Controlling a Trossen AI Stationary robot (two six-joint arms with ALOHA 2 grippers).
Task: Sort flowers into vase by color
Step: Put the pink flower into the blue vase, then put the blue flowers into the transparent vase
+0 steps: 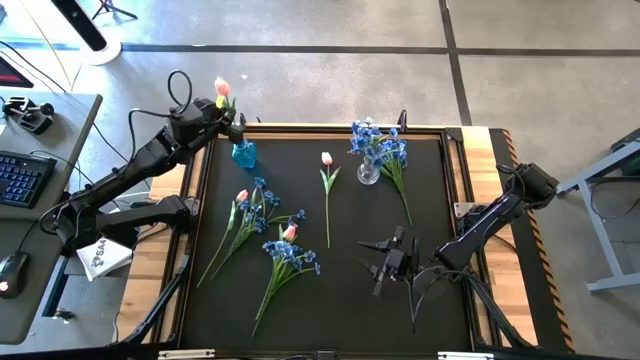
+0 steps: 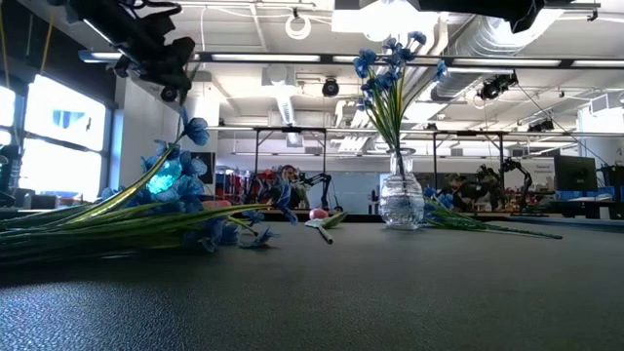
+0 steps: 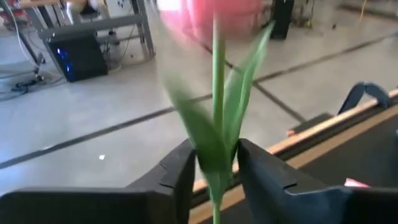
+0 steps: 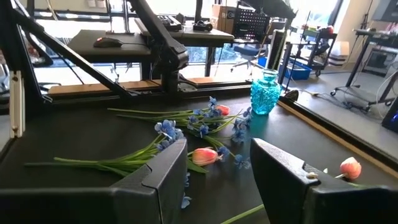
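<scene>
My left gripper point(image 1: 228, 118) is raised over the table's far left corner, just beyond the blue glass vase point(image 1: 244, 153), and is shut on a pink tulip point(image 1: 222, 88). My right gripper point(image 1: 395, 255) waits open, low over the mat near the right near side. A clear vase point(image 1: 368, 172) stands at the far right and holds blue blossoms point(image 1: 378, 142); another blue bunch point(image 1: 400, 178) lies beside it. One tulip point(image 1: 326, 160) lies in the mat's middle. Two mixed heaps of tulips and blue bunches point(image 1: 250, 210) point(image 1: 287, 250) lie on the left. My left gripper pinches the tulip between its two fingers point(image 3: 180, 177), on the green stem and leaf point(image 3: 216, 146) below the bloom. The fingers lie across the stem. The tulip is lifted clear and stands roughly upright, its pink bloom point(image 3: 211, 12) above the fingers; its lower end is out of view.
The black mat has a raised wooden frame point(image 1: 480, 135) around it. Free mat lies between the middle tulip and my right gripper, and along the near edge. A desk with a keyboard point(image 1: 22, 178) stands off the table's left side.
</scene>
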